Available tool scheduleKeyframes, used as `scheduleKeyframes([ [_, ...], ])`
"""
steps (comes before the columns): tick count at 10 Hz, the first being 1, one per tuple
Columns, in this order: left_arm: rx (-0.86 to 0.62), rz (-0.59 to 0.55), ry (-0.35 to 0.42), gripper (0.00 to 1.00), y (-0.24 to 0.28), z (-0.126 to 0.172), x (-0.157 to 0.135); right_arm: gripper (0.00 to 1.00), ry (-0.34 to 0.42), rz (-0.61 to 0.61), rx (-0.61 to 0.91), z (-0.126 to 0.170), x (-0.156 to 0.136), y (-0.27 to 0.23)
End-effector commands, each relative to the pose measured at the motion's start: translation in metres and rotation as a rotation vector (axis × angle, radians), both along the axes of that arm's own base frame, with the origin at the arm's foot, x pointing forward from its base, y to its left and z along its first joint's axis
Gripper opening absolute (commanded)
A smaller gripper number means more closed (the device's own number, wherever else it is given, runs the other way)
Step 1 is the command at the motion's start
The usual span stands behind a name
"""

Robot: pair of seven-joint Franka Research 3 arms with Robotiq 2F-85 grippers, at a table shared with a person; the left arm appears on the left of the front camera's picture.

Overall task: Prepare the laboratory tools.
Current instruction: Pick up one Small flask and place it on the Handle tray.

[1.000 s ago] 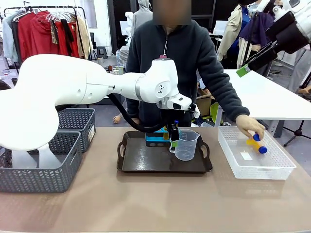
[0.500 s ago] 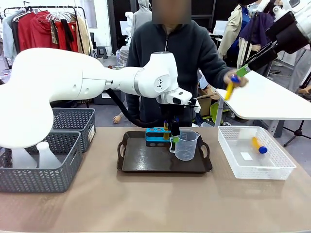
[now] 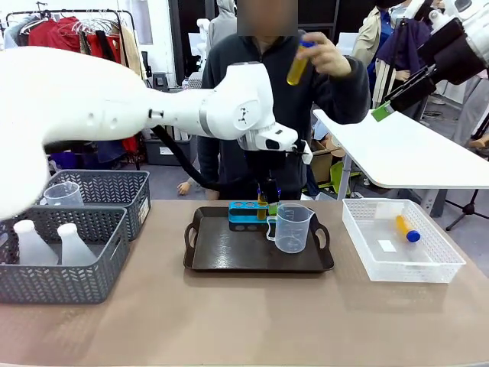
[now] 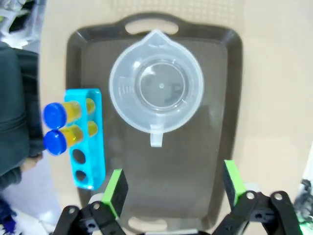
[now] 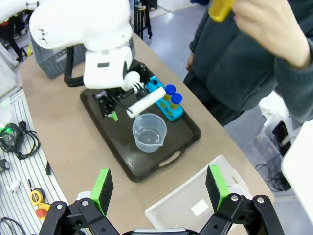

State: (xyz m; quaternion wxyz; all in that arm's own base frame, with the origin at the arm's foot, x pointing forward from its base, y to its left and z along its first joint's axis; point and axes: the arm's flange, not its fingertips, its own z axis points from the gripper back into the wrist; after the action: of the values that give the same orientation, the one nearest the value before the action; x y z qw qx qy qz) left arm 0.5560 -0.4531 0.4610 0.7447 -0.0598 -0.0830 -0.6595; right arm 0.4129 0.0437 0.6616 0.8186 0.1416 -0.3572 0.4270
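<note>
Beaker (image 4: 156,88) stands on tray (image 4: 217,127), directly beneath left claw (image 4: 174,186), spread wide and empty. Tube (image 3: 297,69), slanted cap-up in person's hand (image 3: 330,57), lies well above it; right claw (image 5: 159,188) likewise spread.

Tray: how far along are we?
Done: beaker and two racked tubes sit on the tray. In hand: person's hand holds a third tube; left gripper hangs open over the tray. Left: last tube in the white bin, flasks in the grey basket.
</note>
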Motion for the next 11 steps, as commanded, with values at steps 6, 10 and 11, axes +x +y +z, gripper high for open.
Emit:
scheduleKeyframes([
  [6, 0.023, 0.242, -0.173, 1.0, 0.124, 0.135, -0.072, 1.0, -0.004, 0.013, 0.024, 0.001, 0.001, -0.001],
  [10, 0.077, 0.575, -0.241, 1.0, 0.183, 0.187, -0.074, 1.0, -0.004, 0.013, 0.024, 0.001, 0.001, -0.001],
  [11, 0.116, 0.649, -0.257, 1.0, 0.197, 0.196, -0.074, 1.0, -0.004, 0.013, 0.024, 0.001, 0.001, -0.001],
])
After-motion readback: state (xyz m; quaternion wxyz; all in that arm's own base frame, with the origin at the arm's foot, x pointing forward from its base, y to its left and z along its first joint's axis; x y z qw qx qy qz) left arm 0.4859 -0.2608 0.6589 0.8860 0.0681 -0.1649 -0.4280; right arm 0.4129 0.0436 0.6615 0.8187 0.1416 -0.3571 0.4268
